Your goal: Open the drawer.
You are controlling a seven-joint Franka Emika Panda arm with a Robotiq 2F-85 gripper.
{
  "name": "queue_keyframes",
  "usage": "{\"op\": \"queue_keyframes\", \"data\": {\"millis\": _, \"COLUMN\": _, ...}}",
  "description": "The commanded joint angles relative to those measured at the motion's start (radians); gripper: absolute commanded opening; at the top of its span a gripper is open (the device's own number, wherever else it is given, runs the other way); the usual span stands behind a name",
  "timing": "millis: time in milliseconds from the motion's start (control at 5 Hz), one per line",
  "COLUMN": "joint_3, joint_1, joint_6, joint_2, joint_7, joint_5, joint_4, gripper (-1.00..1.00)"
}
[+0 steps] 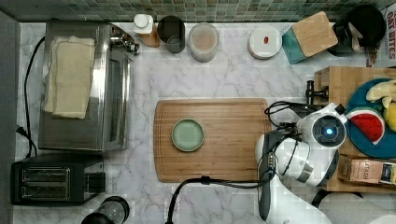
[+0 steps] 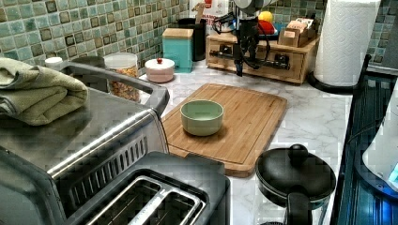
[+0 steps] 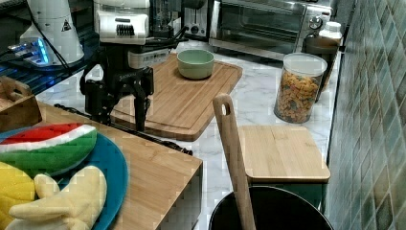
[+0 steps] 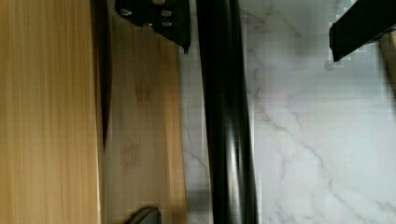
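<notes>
**Gripper parked right over the drawer handle, jaws spread**

So the arm (image 1: 299,158) came in from the bottom right of the top view, wrist bent so the gripper (image 3: 122,103) pointed straight down at the drawer (image 2: 263,58) front; in the wrist view the two fingers (image 4: 159,16) were wide apart with the dark bar handle (image 4: 226,116) running between them, not clamped on anything; in the right view the fingertips dropped to about the level of the handle.

The drawer sat in the wooden stand at the right edge of the top view, just past the cutting board (image 1: 212,140); a narrow dark gap showed along its front in the wrist view, so it looked barely cracked or shut, hard to say.

Readable stuff: a box (image 1: 388,28) in the corner said "OAT BITES"; the arm base (image 3: 52,28) had a warning triangle sticker; the rest was too fuzzy.
</notes>
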Motion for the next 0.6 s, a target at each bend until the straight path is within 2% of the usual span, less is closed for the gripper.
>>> {"op": "queue_keyframes", "data": {"millis": 200, "joint_3": 0.065, "joint_1": 0.015, "joint_6": -0.034, "joint_2": -0.012, "joint_7": -0.046, "joint_5": 0.081, "joint_4": -0.024, "gripper": 1.00}}
{"op": "queue_keyframes", "data": {"millis": 600, "joint_3": 0.162, "joint_1": 0.150, "joint_6": 0.054, "joint_2": -0.029, "joint_7": 0.122, "joint_5": 0.136, "joint_4": -0.114, "gripper": 1.00}}
